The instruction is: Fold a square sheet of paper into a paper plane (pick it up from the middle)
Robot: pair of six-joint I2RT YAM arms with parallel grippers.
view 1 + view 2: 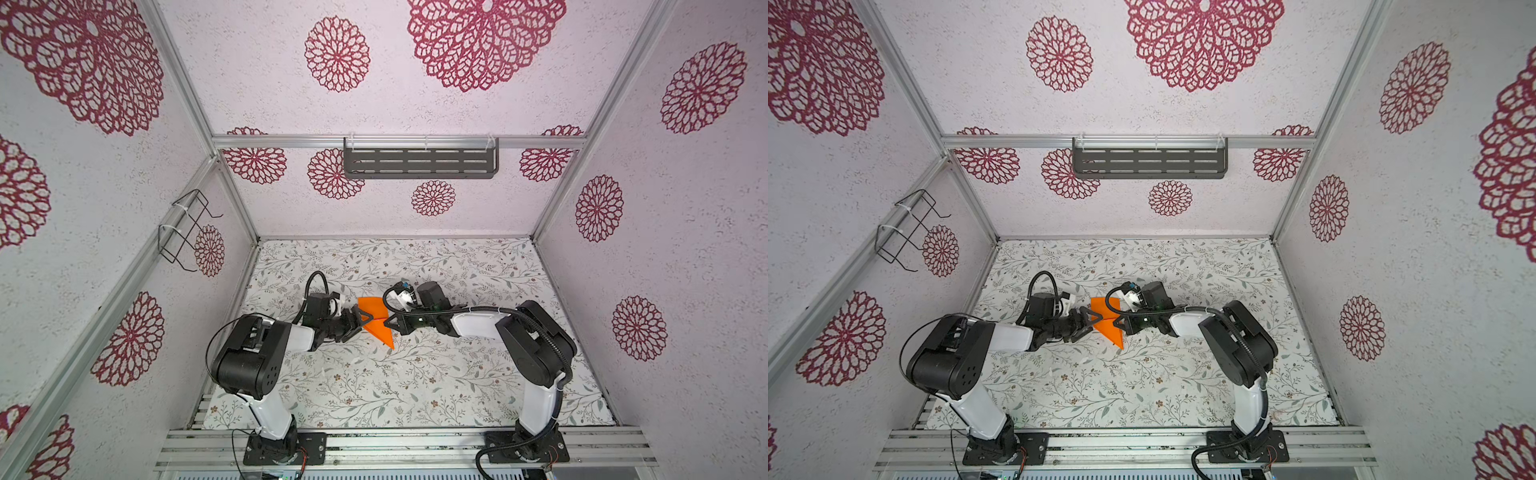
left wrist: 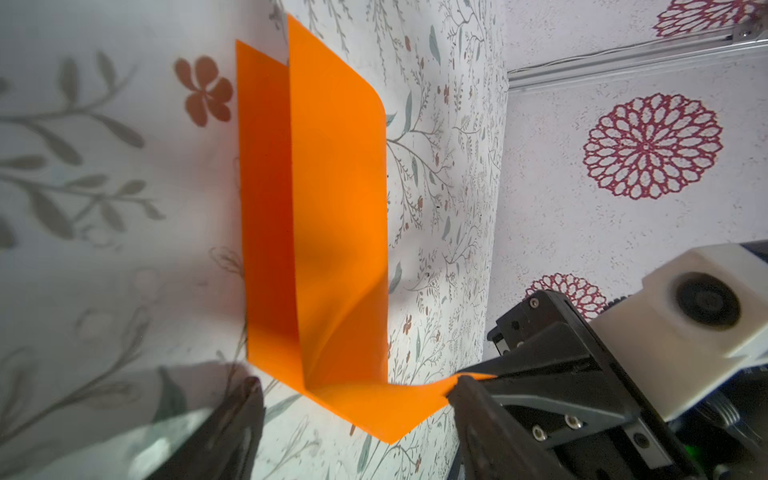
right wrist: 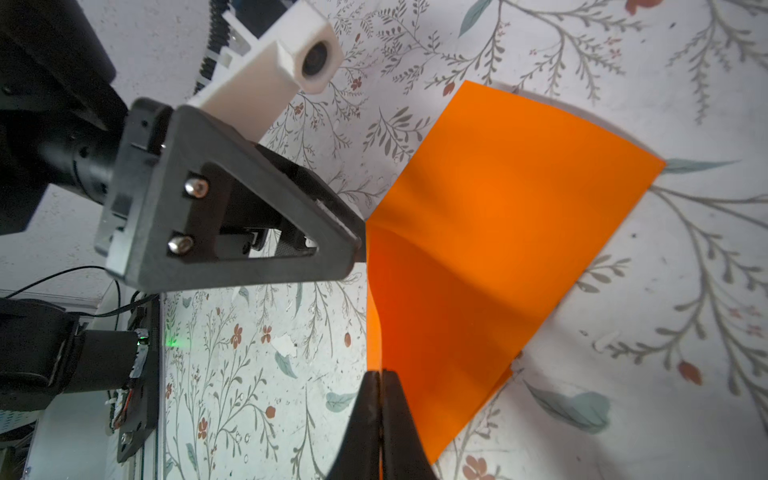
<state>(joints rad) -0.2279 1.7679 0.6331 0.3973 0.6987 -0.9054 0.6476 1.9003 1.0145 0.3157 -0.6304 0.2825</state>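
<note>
Centre of the frame in both top views: the square sheet of paper, bright orange and folded over on itself, sits over the floral table right between the two arms. The right gripper reaches in from the right and is clamped tight on the sheet's edge. The right wrist view shows it plainly: black fingers pressed together, with orange paper caught between them. The left gripper meets the sheet from the left with its jaws apart, not closed on it, one finger tip right at the paper's edge. In the left wrist view two orange layers stand up side by side, one corner pinched at lower right.
</note>
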